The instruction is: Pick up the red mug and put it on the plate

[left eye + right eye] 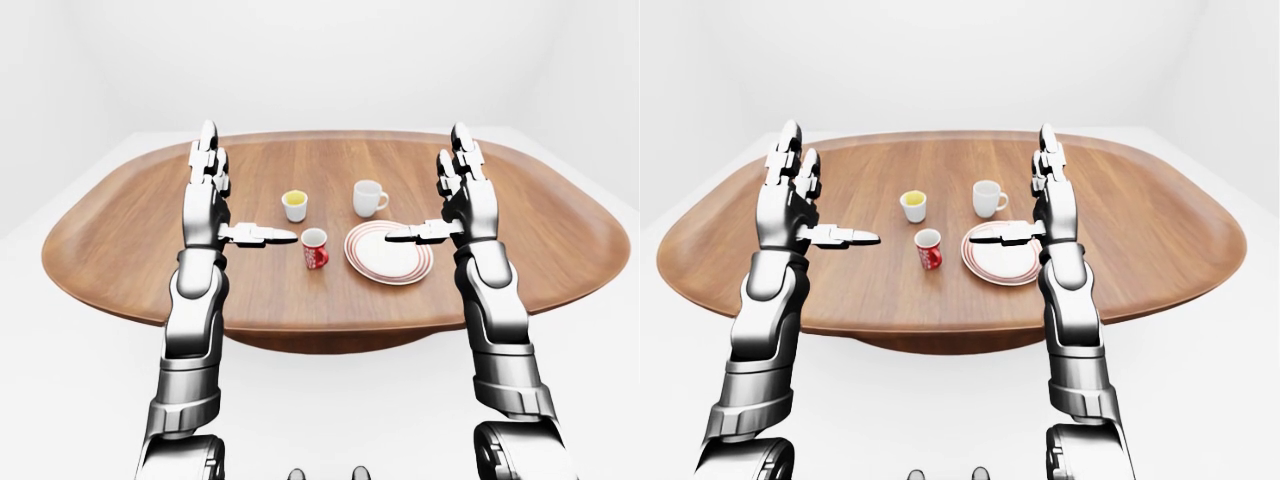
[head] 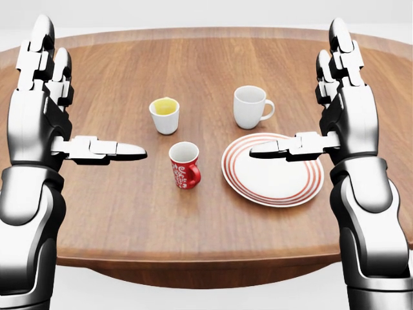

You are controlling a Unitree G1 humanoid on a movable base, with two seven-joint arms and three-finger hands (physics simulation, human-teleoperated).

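Observation:
The red mug (image 2: 184, 166) with a white pattern stands upright on the wooden table (image 2: 193, 58), handle toward the view's lower right. Just to its right lies the white plate (image 2: 271, 184) with red rings, nothing on it. My left hand (image 2: 93, 93) is held up left of the mug, open, its thumb pointing at the mug from a short gap. Over the plate's right side my right hand (image 2: 295, 90) is raised and open, thumb reaching across the plate. Neither hand touches anything.
A white cup (image 2: 164, 115) with yellow contents stands above the red mug in the head view. A white mug (image 2: 248, 106) stands above the plate. The table's near edge (image 2: 193, 261) runs across the bottom, with white floor around.

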